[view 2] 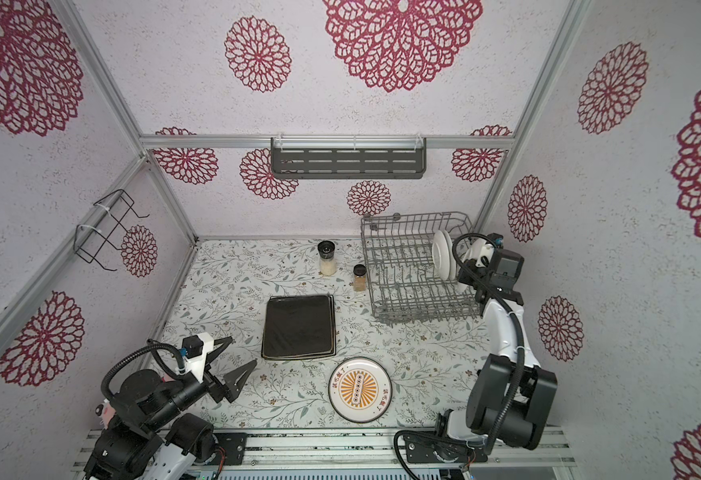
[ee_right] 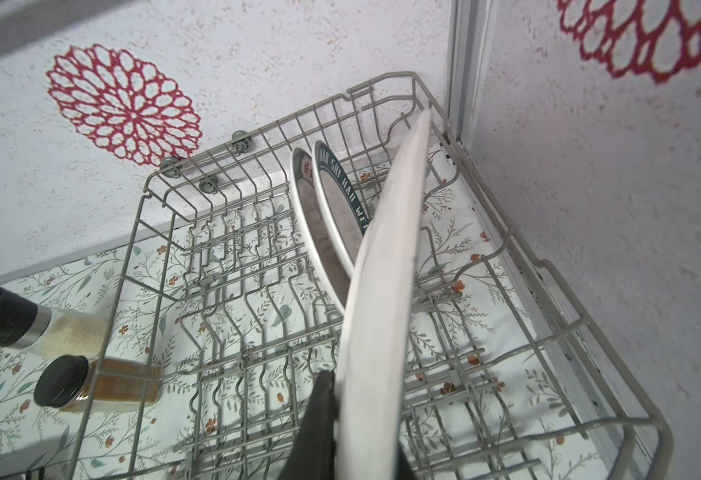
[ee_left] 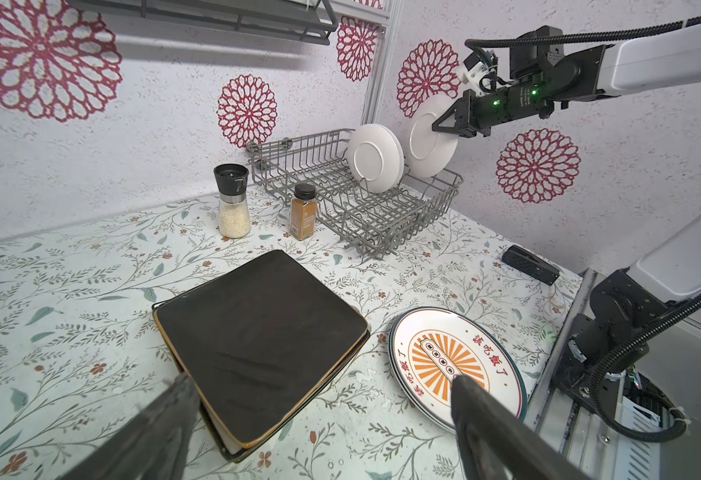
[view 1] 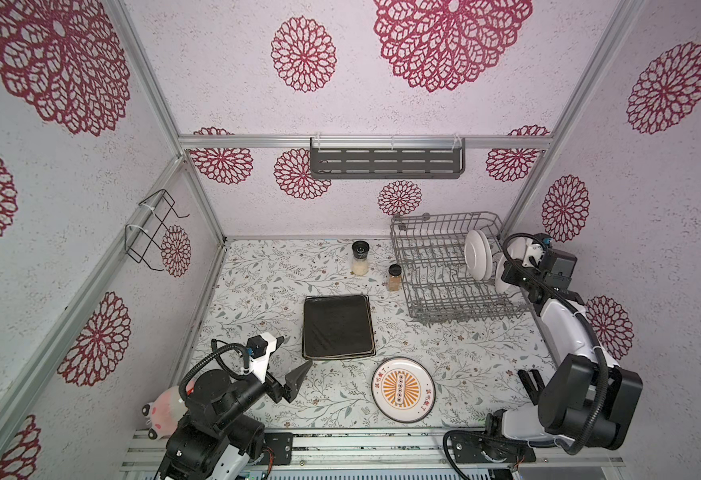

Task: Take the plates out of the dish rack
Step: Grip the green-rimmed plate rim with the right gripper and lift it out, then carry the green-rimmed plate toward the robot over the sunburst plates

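The grey wire dish rack (view 1: 436,291) (view 2: 407,291) stands at the back right. Two round white plates (view 1: 478,253) (ee_left: 375,158) lean upright in it; the right wrist view shows a green lettered rim (ee_right: 342,183). My right gripper (ee_right: 361,399) (ee_left: 440,124) is shut on the rim of a third white plate (ee_right: 382,311) (ee_left: 429,137), held on edge over the rack's right end. A black square plate (view 1: 337,326) (ee_left: 261,328) tops a stack at mid-table, with an orange sunburst plate (view 1: 402,390) (ee_left: 444,357) beside it. My left gripper (view 1: 296,350) (ee_left: 321,379) hangs open and empty near the stack.
A salt grinder (view 1: 360,257) and a brown spice jar (view 1: 393,277) stand just left of the rack. A dark slotted shelf (view 1: 386,162) hangs on the back wall and a black wire holder (view 1: 153,228) on the left wall. A pink plush toy (view 1: 166,409) lies behind my left arm.
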Tool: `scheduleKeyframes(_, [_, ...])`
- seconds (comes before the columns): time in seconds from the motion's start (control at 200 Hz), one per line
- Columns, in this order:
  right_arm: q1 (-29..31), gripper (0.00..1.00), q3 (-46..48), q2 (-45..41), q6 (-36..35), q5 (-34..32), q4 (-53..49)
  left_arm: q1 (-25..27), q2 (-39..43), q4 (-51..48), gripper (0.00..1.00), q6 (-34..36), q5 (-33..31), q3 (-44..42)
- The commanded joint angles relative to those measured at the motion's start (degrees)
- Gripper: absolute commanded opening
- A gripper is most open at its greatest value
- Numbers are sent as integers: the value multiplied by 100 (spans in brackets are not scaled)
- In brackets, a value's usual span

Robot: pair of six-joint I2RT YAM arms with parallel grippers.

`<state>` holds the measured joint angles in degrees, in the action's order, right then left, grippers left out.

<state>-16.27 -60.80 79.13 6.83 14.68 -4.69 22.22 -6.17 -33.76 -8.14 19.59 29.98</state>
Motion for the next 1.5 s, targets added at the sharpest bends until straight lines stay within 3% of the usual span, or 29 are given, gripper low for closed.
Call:
scheduleKeyframes(0.0, [186, 5, 88, -571, -175, -329, -129, 34, 111, 39, 97, 142, -34, -80])
scheduleKeyframes(0.53, [1703, 5, 620, -2503, -235, -1328, -1690, 28, 310, 54, 97, 146, -52, -106])
scheduleKeyframes(0.836, [2542, 4, 1105, -3138, 442, -1761, -2418, 31, 292, 54, 97, 155, -52, -109])
scheduleKeyframes(1.496, [5118, 4, 451, -2835, 1260, -3364, -3962, 35, 213, 80, 97, 155, 0, -132])
